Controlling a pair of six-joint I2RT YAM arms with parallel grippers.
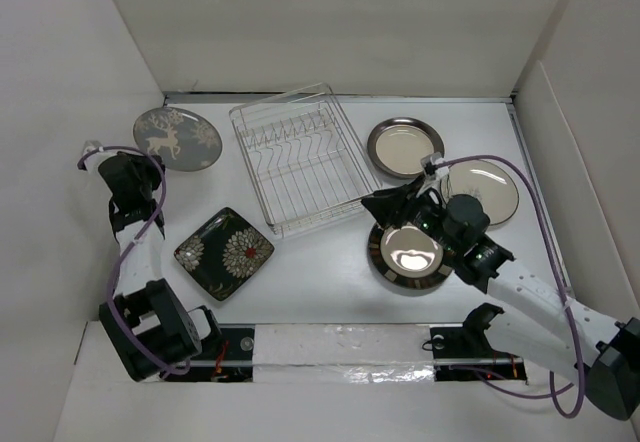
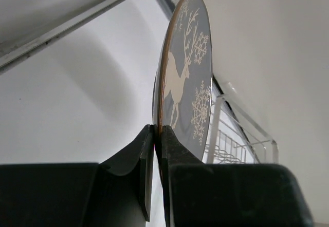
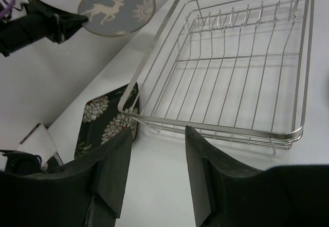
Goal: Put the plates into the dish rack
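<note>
My left gripper (image 1: 148, 162) is shut on the near rim of the grey reindeer-patterned plate (image 1: 177, 138) at the far left, left of the dish rack (image 1: 300, 157). In the left wrist view the fingers (image 2: 175, 145) pinch the plate (image 2: 187, 83) edge-on. My right gripper (image 1: 385, 202) is open and empty, high over the table just before the rack's near rail (image 3: 231, 129). A black floral square plate (image 1: 224, 252) lies before the rack. Three brown-rimmed plates lie to the right: one (image 1: 404, 147) beside the rack, one (image 1: 480, 190) farther right, one (image 1: 405, 252) under my right arm.
White walls (image 1: 60, 112) close in the table on the left, back and right. A taped strip (image 1: 340, 347) runs along the near edge between the arm bases. The rack is empty, with its prong row (image 3: 247, 19) at the far side.
</note>
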